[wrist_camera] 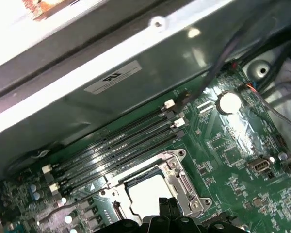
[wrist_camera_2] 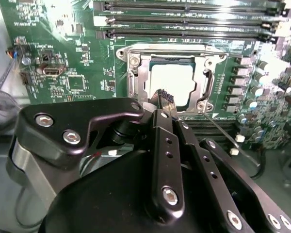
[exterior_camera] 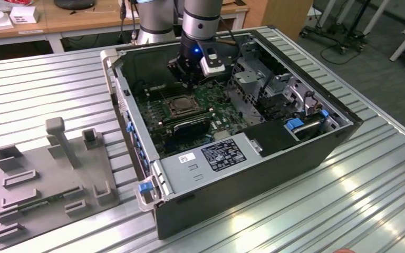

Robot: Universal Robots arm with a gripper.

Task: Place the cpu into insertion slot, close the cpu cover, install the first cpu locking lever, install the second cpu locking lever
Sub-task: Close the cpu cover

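**Chip seated, gripper poised over the socket**

The gripper [wrist_camera_2: 165, 97] is matte black metal, its bolted links tapering to ribbed tips drawn narrow together with nothing visible between them. They hang just above the near edge of the cpu [wrist_camera_2: 170, 81], a flat square with a bright silvery top. The chip sits in the insertion slot [exterior_camera: 182, 107], and the cpu cover [wrist_camera_2: 137, 73], a thin stamped steel frame with a cut-out middle, lies flat around it. A thin dark rod [wrist_camera_2: 228, 138] slants away from one corner of the socket; I cannot tell what it is.

The green motherboard [wrist_camera_2: 63, 48] is crowded with small chips and solder points. It lies at the bottom of an open computer case [exterior_camera: 259, 174], dark sheet metal resting on its side on a table [exterior_camera: 294, 221] of ribbed, shiny aluminium slats. The arm [exterior_camera: 202, 16], a smooth grey tube, reaches down into the case. On the exterior view's left a grey moulded fixture tray [exterior_camera: 40, 205] sits on the slats, and wooden desks [exterior_camera: 83, 21] stand behind.

The first wrist view adds the long black memory slots [wrist_camera: 116, 143] running beside the socket and a round, shiny coin cell [wrist_camera: 229, 102]. The exterior view gives the labelled silver power supply box [exterior_camera: 210, 158] and the blue plastic latches [exterior_camera: 145, 187].
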